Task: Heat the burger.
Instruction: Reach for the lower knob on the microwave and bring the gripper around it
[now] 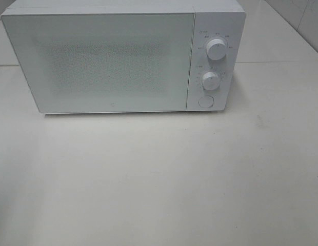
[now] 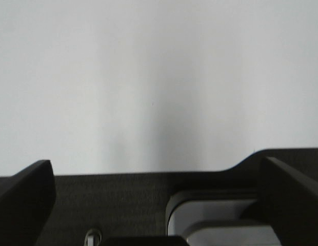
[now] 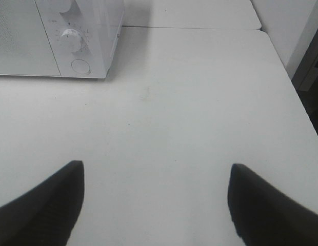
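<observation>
Microwave (image 1: 97, 61) stands shut ahead of right gripper (image 3: 156, 166), part open, and empty like left gripper (image 2: 156, 161), seemingly readied to start; burger unseen.

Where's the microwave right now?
In the high view the microwave sits at the back of the white table, left of middle, door shut, its control panel on the right.
</observation>
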Controlling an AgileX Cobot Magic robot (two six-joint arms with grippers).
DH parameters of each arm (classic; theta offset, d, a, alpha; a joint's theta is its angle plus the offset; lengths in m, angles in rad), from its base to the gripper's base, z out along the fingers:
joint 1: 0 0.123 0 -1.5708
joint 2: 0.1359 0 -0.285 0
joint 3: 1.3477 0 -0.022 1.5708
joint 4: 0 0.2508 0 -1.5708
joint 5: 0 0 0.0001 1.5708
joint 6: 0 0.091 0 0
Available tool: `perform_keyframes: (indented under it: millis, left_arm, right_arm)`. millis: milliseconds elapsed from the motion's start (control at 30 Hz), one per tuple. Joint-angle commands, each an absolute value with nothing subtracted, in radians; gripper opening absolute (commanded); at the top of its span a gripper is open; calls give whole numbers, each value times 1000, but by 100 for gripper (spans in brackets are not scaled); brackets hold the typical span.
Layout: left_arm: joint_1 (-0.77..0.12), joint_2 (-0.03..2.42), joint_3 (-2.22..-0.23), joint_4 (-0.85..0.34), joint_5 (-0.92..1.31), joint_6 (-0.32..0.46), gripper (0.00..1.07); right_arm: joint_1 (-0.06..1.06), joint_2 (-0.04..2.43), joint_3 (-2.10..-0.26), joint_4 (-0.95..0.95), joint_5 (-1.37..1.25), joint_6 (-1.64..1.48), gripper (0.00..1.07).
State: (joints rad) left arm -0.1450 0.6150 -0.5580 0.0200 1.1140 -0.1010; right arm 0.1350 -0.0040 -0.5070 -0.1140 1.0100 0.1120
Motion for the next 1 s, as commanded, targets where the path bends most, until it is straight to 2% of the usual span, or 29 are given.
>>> perform_keyframes:
  millis: [33,267,533,633,700,833,1000]
  left_arm:
    - [-141,538,-526,24,1081,-101,100]
    - [-141,357,-521,18,1071,-89,100]
    - [-138,176,-521,-77,1061,-123,100]
    - [-113,131,-521,-80,1060,-123,100]
    - [-35,46,-521,-80,1060,-123,100]
    - [23,-28,-521,-80,1060,-123,100]
    - [34,-26,-520,-80,1059,-123,100]
  right_arm:
    - [128,-31,-503,-115,998,103,76]
    - [128,-31,-503,-115,998,100,76]
    - [128,-31,-503,-115,998,100,76]
    - [128,-31,-503,-115,998,100,76]
    - [128,-31,-503,-115,998,100,76]
    - [128,-31,-503,-115,998,100,76]
    - [128,-31,-503,-115,998,100,76]
